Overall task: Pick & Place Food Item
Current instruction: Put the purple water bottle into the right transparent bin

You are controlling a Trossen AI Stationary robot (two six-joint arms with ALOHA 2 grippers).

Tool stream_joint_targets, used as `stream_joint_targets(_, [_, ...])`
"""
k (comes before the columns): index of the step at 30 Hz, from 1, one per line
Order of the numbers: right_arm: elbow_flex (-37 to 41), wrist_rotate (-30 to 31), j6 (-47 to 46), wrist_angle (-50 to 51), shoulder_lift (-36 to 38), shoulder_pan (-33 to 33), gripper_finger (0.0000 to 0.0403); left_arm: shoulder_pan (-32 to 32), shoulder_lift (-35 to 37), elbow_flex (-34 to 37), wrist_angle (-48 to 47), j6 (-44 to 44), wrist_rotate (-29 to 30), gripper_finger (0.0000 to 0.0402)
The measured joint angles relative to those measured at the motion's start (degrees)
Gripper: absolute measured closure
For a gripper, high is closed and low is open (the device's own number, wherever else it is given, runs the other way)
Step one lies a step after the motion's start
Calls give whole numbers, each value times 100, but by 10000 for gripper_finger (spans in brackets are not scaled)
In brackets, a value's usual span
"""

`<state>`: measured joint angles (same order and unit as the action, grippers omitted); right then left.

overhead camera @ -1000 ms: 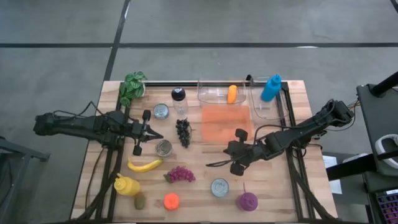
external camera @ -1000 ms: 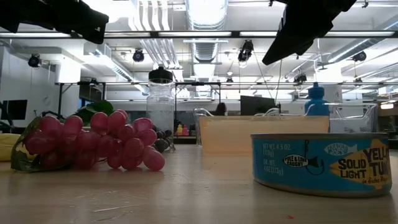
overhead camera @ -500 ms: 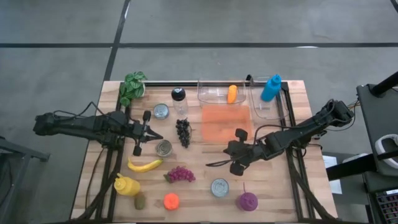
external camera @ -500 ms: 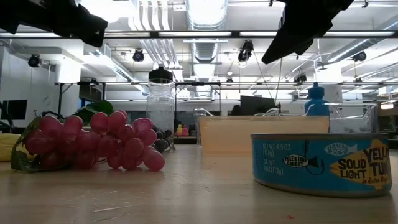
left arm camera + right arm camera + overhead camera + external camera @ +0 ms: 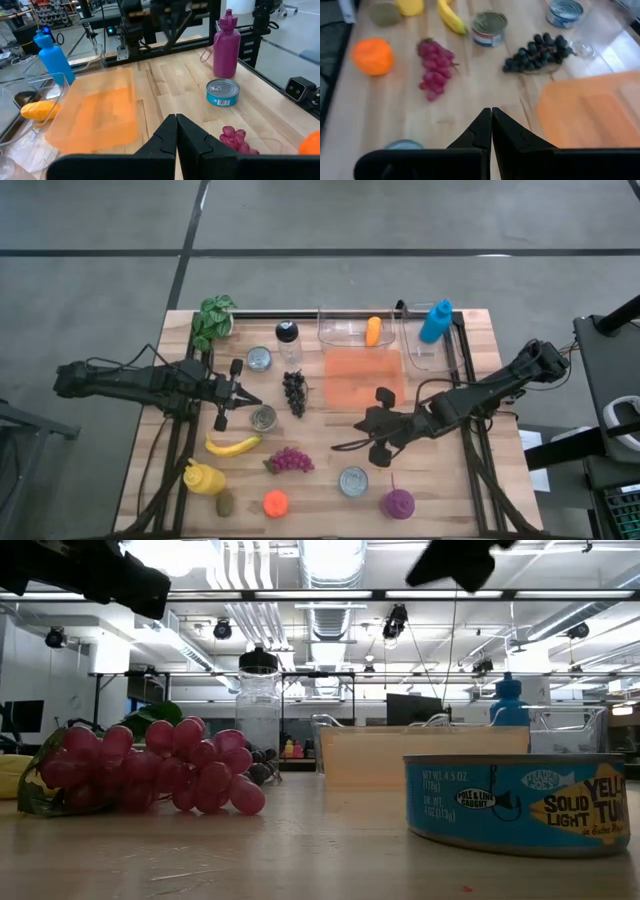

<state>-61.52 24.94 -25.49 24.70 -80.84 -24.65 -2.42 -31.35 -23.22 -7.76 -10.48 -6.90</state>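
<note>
My right gripper (image 5: 361, 426) hangs shut and empty over bare table between the red grapes (image 5: 289, 460) and the orange cutting board (image 5: 364, 377). In its wrist view its fingertips (image 5: 491, 111) point toward the red grapes (image 5: 434, 75), the dark grapes (image 5: 537, 52) and an orange (image 5: 373, 55). My left gripper (image 5: 255, 399) hovers shut and empty beside a can (image 5: 264, 417), above the banana (image 5: 232, 445). A tuna can (image 5: 353, 481) stands on the table near the front edge.
A yellow bottle (image 5: 203, 478), a kiwi (image 5: 225, 503) and a purple bottle (image 5: 398, 502) stand along the near edge. At the back are a plant (image 5: 213, 320), a jar (image 5: 288, 340), another can (image 5: 259, 359), clear bins (image 5: 345, 330) holding an orange item (image 5: 373, 331), and a blue bottle (image 5: 436, 321).
My right gripper has risen, still shut and holding nothing; in the low view it has climbed almost out of the top of the picture. No object on the table has moved.
</note>
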Motion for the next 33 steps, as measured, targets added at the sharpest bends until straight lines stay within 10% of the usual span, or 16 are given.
stream_joint_targets(13, [-1928,-791,-46,2308,3,-562,394,0,0,0,12,0,0,395])
stream_joint_targets(33, [-2164,-1603,-362,3453,-15,-1239,394,2,0,0,14,2,0,395])
